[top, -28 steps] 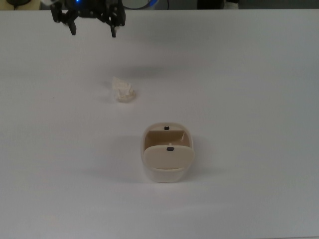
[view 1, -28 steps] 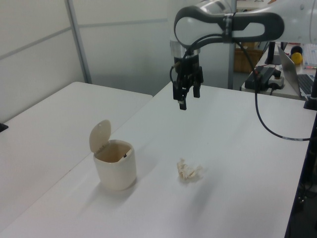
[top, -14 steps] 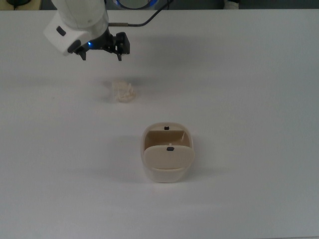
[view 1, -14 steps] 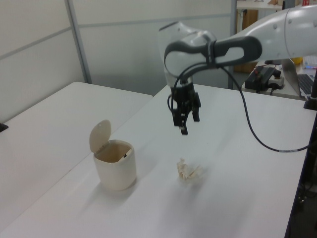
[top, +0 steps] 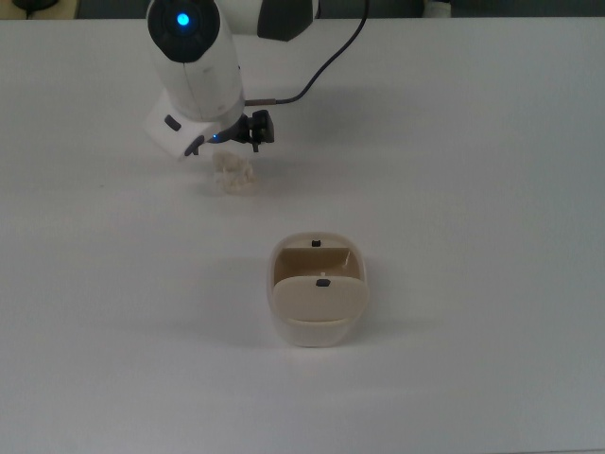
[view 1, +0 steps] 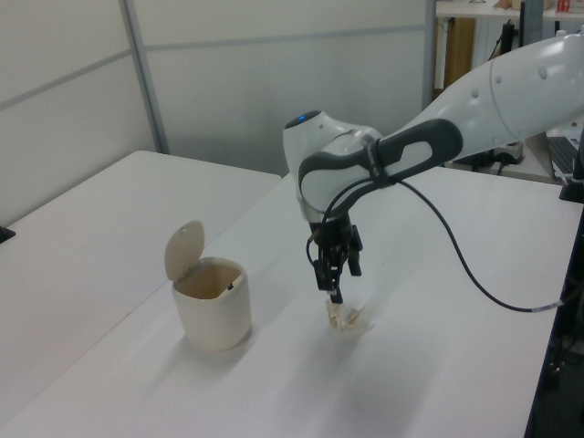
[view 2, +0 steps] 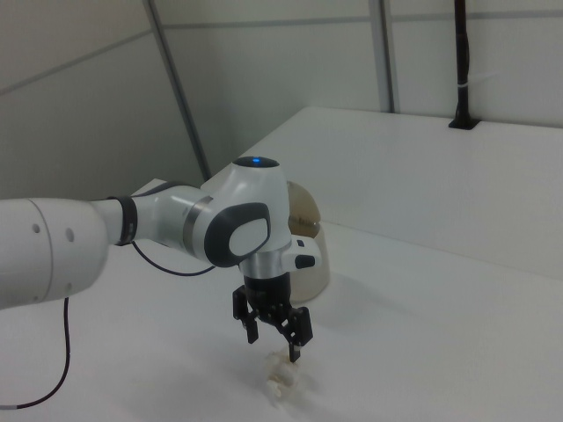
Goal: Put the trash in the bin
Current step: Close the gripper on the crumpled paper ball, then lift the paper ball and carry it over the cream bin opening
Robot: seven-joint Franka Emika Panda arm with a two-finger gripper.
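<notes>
While the gripper (view 2: 274, 343) hangs just above with fingers spread, the trash (top: 233, 175), a lumpy off-white paper wad, lies on the bench (top: 473, 142).

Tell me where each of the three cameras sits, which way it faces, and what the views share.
Top view: overhead, looking down on the table; shows the arm's wrist over the trash, the bin below.
Left view: raised at one side; shows the whole arm reaching in, end effector open just above the trash, bin at the left view's left.
Right view: opposite side, raised; arm in front, bin partly hidden behind.
All three share trash, bin and end effector.
</notes>
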